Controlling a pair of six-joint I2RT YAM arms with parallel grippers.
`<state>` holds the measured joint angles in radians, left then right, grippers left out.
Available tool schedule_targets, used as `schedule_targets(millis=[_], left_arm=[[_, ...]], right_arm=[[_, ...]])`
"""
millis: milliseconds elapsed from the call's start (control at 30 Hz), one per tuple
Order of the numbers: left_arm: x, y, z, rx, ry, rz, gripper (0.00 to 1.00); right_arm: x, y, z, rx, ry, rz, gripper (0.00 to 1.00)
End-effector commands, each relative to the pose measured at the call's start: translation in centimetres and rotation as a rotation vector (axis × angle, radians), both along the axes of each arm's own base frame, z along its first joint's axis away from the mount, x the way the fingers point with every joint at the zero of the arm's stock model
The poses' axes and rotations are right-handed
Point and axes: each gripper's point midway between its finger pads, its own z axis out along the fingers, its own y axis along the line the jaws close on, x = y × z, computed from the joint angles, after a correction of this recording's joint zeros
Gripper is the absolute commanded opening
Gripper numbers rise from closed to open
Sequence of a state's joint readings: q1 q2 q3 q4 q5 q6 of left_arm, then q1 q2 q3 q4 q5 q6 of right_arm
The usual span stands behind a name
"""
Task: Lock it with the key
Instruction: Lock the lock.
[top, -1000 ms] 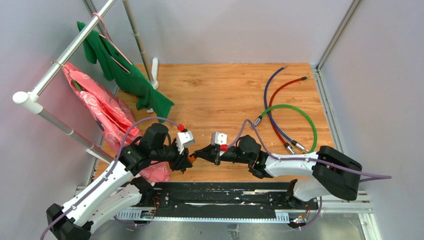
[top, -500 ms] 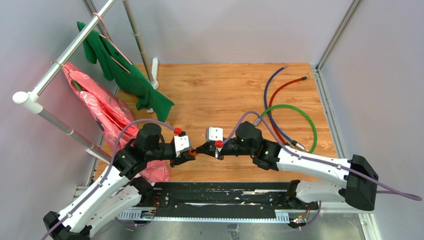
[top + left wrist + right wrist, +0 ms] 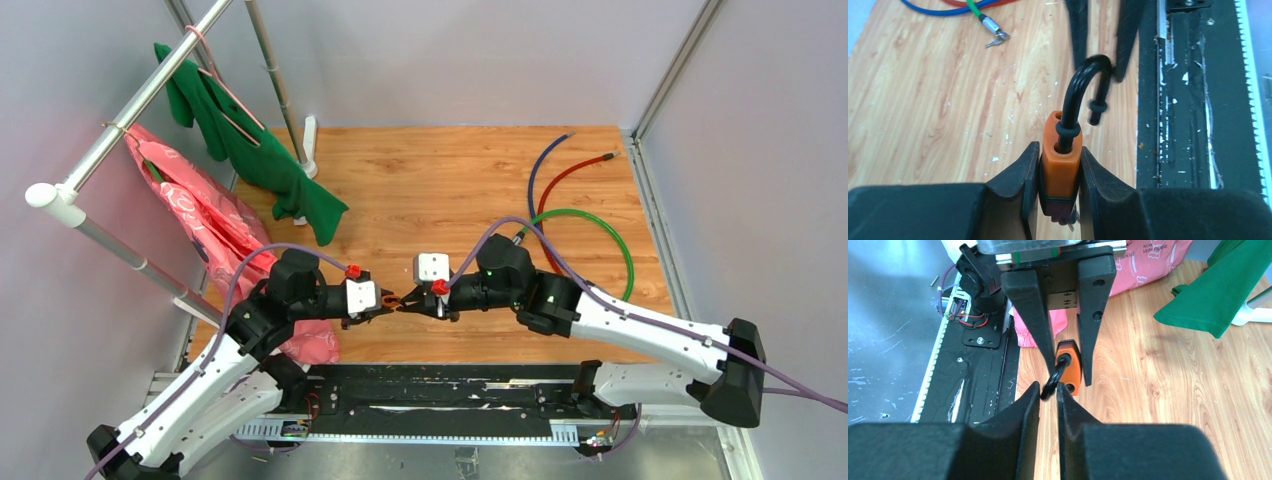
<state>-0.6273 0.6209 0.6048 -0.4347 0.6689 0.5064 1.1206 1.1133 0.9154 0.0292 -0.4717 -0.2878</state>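
An orange padlock with a black shackle is held above the wooden floor, and my left gripper is shut on its body. The shackle stands raised, its free leg out of the body. A small metal bit shows under the lock's dark base; whether it is the key I cannot tell. My right gripper faces the left one, jaws a narrow gap apart, with the shackle's bend right at its tips. From above, the left gripper and the right gripper meet at the padlock.
Blue, red and green cables lie coiled at the right. A green cloth and a pink bag hang from a rack at the left. A black rail runs along the near edge.
The right arm has risen, bringing its tips onto the shackle, and its jaws have parted slightly from shut. The left gripper has risen a little, still holding the padlock.
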Motion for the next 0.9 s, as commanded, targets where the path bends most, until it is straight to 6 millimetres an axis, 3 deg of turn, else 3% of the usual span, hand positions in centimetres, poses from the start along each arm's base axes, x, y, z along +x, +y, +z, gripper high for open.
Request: schedule_targets(millis=[0, 133, 300, 367, 433, 567, 733, 867], left_arm=[[1.8, 0.2, 1.0, -0.019, -0.103, 0.046, 0.00], [1.8, 0.1, 1.1, -0.019, -0.109, 0.039, 0.00], [1.6, 0.1, 0.8, -0.008, -0.112, 0.021, 0.00], [1.7, 0.2, 0.6, 0.000, -0.117, 0.024, 0.00], [2.0, 0.2, 0.8, -0.002, -0.128, 0.035, 0.00], [2.1, 0.2, 1.0, -0.004, -0.137, 0.040, 0.00], [2.0, 0.1, 0.9, -0.010, -0.142, 0.031, 0.00], [2.0, 0.1, 1.0, -0.012, -0.143, 0.029, 0.00]], right_arm=[[-2.4, -0.9, 2.0, 0.039, 0.005, 0.066, 0.23], [-2.5, -1.2, 2.5, 0.053, -0.005, 0.061, 0.44], [-2.3, -1.0, 3.8, 0.074, 0.000, 0.051, 0.63], [-1.5, -0.4, 3.7, 0.046, 0.043, 0.000, 0.66], [0.3, 0.1, 2.7, -0.023, 0.104, -0.108, 0.76], [1.3, 0.0, 1.7, -0.067, 0.204, -0.217, 0.75], [1.5, 0.4, 0.8, -0.116, 0.263, -0.245, 0.57], [1.6, 0.7, 0.1, -0.136, 0.271, -0.244, 0.49]])
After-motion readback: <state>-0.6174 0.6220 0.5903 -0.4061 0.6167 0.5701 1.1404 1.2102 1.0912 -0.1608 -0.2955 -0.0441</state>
